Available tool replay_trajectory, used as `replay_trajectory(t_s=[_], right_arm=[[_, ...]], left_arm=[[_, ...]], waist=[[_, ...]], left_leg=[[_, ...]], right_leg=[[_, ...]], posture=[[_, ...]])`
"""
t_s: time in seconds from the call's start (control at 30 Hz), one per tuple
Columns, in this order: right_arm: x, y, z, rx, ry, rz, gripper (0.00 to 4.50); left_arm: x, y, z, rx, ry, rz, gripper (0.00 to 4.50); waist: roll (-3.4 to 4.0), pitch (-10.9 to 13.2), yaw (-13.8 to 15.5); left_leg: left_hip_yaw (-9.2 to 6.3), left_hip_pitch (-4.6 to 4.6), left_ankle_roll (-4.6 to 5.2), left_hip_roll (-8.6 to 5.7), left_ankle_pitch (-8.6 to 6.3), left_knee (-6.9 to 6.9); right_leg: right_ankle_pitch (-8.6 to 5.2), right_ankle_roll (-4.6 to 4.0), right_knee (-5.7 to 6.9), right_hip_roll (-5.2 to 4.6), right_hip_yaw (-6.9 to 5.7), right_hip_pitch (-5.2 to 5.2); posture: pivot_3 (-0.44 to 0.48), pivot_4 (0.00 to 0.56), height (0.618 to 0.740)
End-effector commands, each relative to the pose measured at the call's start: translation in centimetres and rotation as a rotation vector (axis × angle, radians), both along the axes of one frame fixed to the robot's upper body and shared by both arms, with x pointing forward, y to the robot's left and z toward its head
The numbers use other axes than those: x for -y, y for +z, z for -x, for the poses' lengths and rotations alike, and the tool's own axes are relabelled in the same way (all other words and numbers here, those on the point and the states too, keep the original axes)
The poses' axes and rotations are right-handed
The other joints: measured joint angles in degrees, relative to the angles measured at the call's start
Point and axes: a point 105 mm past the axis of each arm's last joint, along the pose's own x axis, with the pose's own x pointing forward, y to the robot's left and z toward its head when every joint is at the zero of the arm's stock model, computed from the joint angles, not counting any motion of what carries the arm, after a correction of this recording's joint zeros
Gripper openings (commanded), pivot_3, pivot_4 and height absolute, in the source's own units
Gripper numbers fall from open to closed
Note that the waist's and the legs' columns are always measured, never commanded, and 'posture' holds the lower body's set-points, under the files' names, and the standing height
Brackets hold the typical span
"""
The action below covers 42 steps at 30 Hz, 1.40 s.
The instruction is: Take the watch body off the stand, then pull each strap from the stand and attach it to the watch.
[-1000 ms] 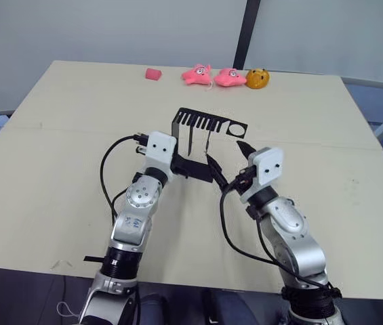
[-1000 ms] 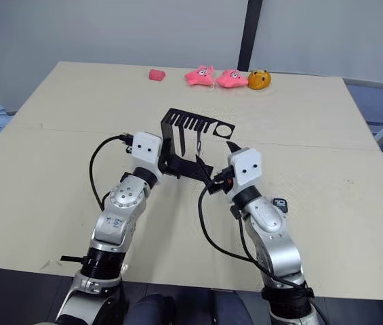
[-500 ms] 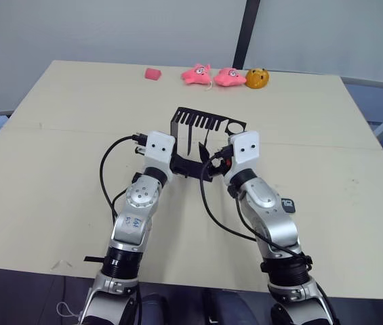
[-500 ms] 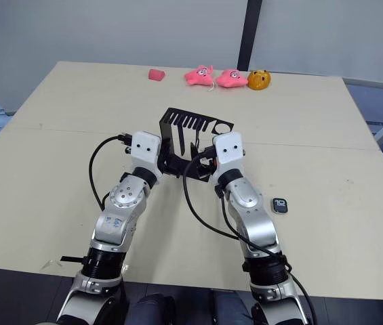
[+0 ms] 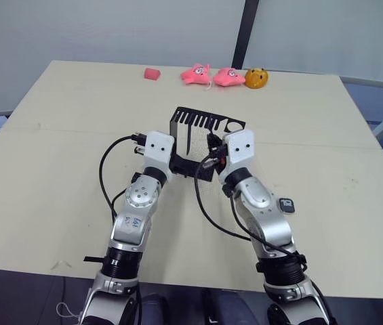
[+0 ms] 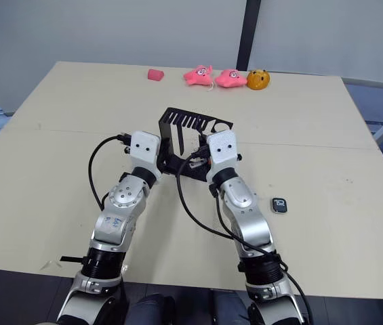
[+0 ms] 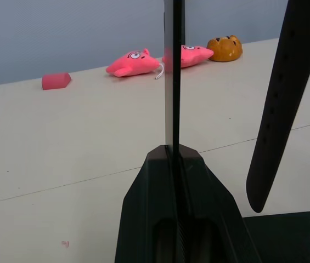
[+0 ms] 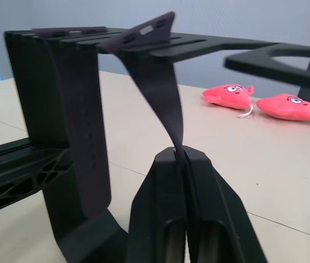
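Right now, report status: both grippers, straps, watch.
Left gripper shut on the stand's upright. Right gripper shut on one strap, still hooked in the top plate. Second strap hanging. Watch body on table, right side.

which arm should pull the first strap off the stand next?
Right. The right gripper is already shut on the lower end of a strap hanging from the stand's slotted top. The left gripper is clamped on the stand's upright strip, bracing it. The watch body lies on the table.

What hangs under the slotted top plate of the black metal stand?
Under the black metal stand's top plate hang two dark straps: one strap hangs straight down, the other strap is pinched by the right gripper. Their upper ends in the slots are partly hidden.
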Motion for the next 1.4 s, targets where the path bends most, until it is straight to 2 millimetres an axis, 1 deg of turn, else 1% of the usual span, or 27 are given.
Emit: replay_trajectory(t_s=[0.03,0.17,0.27,0.4,0.5,0.6,0.7,0.8,0.9,1.0,1.07,1.13,1.17,1.23,1.27,1.4], right_arm=[[-0.3,2.1,1.0,0.116,0.032,0.007,0.07],[-0.5,3.1,1.8,0.23,0.036,0.087,0.07],[-0.7,3.4,2.1,0.267,0.044,0.115,0.07],[-1.5,2.9,2.7,0.27,0.101,0.156,0.07],[-1.5,2.2,3.2,0.246,0.134,0.167,0.07],[-1.0,1.4,3.9,0.226,0.152,0.182,0.07],[-0.1,0.6,4.6,0.207,0.156,0.199,0.07],[1.3,-0.6,5.4,0.174,0.155,0.229,0.07],[2.8,-1.8,6.4,0.139,0.165,0.25,0.0],[3.9,-2.5,7.1,0.111,0.187,0.262,0.0],[4.3,-2.7,7.5,0.095,0.211,0.258,0.0],[4.8,-2.8,7.9,0.081,0.234,0.255,0.0],[5.1,-2.9,8.1,0.07,0.244,0.248,0.0],[5.6,-3.0,8.4,0.053,0.256,0.231,0.0],[5.9,-3.0,8.5,0.042,0.262,0.222,0.0],[6.9,-2.7,9.1,-0.005,0.309,0.165,0.0]], left_arm=[[0.3,1.4,0.3,0.055,-0.008,0.013,0.0],[0.2,1.4,0.2,0.053,-0.004,0.013,0.0],[0.2,1.4,0.2,0.053,-0.006,0.013,0.0],[0.2,1.4,0.2,0.052,-0.006,0.014,0.0],[0.3,1.4,0.2,0.048,-0.006,0.015,0.0],[0.3,1.3,0.2,0.045,-0.009,0.017,0.0],[0.3,1.2,0.2,0.04,-0.014,0.017,0.0],[0.3,1.0,0.3,0.028,-0.022,0.024,0.0],[0.3,1.0,0.4,0.026,-0.037,0.026,0.95],[0.1,0.7,0.8,0.01,-0.065,0.026,2.49],[-0.1,0.2,1.3,-0.015,-0.102,0.028,3.42],[-0.7,0.0,2.0,-0.018,-0.149,0.009,4.2],[-1.1,-0.2,2.5,-0.024,-0.179,0.006,4.4],[-2.0,-0.4,3.2,-0.032,-0.219,-0.002,4.4],[-2.8,-0.4,3.6,-0.034,-0.248,0.005,4.4],[-7.3,-0.1,4.9,-0.046,-0.338,-0.02,4.4]], waist=[[0.0,0.0,0.01],[0.0,0.0,-0.04],[0.0,0.0,-0.11],[0.0,0.0,-0.2],[0.0,0.0,-0.09],[0.0,0.0,-0.04],[0.0,0.0,-0.03],[-0.01,0.0,0.11],[-0.03,0.01,0.28],[-0.04,0.02,0.19],[-0.03,0.02,0.09],[-0.03,0.02,0.01],[-0.03,0.02,-0.13],[-0.03,0.02,-0.09],[-0.03,0.02,-0.1],[-0.04,0.03,-0.31]], left_leg=[[0.0,0.0,0.0,0.0,0.0,0.0],[0.0,-0.01,0.0,0.0,0.0,-0.01],[0.0,-0.01,0.0,0.0,0.0,-0.04],[0.0,-0.02,0.0,0.0,0.0,-0.06],[0.0,-0.02,0.0,0.0,0.0,-0.05],[0.0,-0.02,0.0,0.0,0.0,-0.06],[0.0,-0.02,0.0,0.0,0.0,-0.08],[0.0,-0.02,0.0,0.0,0.0,-0.07],[0.0,-0.02,0.0,0.0,-0.01,-0.08],[0.0,-0.02,0.01,0.0,-0.01,-0.08],[0.0,0.0,0.0,0.0,0.0,-0.09],[0.0,0.02,-0.01,0.01,0.0,-0.12],[0.0,0.02,-0.03,0.02,0.01,-0.14],[-0.01,0.03,-0.04,0.02,0.02,-0.15],[-0.01,0.03,-0.04,0.02,0.02,-0.14],[-0.02,0.04,-0.03,0.02,0.01,-0.15]], right_leg=[[0.0,0.0,0.0,0.0,0.0,0.0],[0.0,0.0,-0.03,0.0,0.0,-0.01],[0.0,0.0,-0.02,0.0,0.0,-0.03],[0.0,0.0,-0.04,0.0,0.0,-0.04],[0.0,0.0,-0.04,0.0,0.0,-0.04],[0.0,0.0,-0.06,-0.01,0.0,-0.03],[0.0,0.0,-0.07,-0.01,0.0,-0.03],[0.0,0.0,-0.06,-0.01,0.0,-0.03],[0.0,0.0,-0.1,0.0,0.0,0.0],[0.0,0.0,-0.1,0.01,0.0,0.0],[0.0,0.0,-0.08,0.02,0.01,0.0],[0.0,0.0,-0.07,0.03,0.01,0.0],[0.0,0.0,-0.07,0.04,0.01,0.0],[0.0,-0.01,-0.07,0.04,0.01,0.0],[0.0,-0.01,-0.07,0.03,0.01,0.0],[-0.01,-0.02,-0.06,0.01,0.0,0.02]], posture=[[0.0,0.15,0.74],[0.0,0.15,0.74],[0.0,0.15,0.74],[0.0,0.15,0.74],[0.0,0.15,0.74],[0.0,0.15,0.74],[0.0,0.15,0.74],[0.0,0.15,0.74],[0.0,0.15,0.74],[0.0,0.15,0.74],[0.0,0.15,0.74],[0.0,0.15,0.74],[0.0,0.15,0.74],[0.0,0.15,0.74],[0.0,0.15,0.74],[0.0,0.15,0.74]])
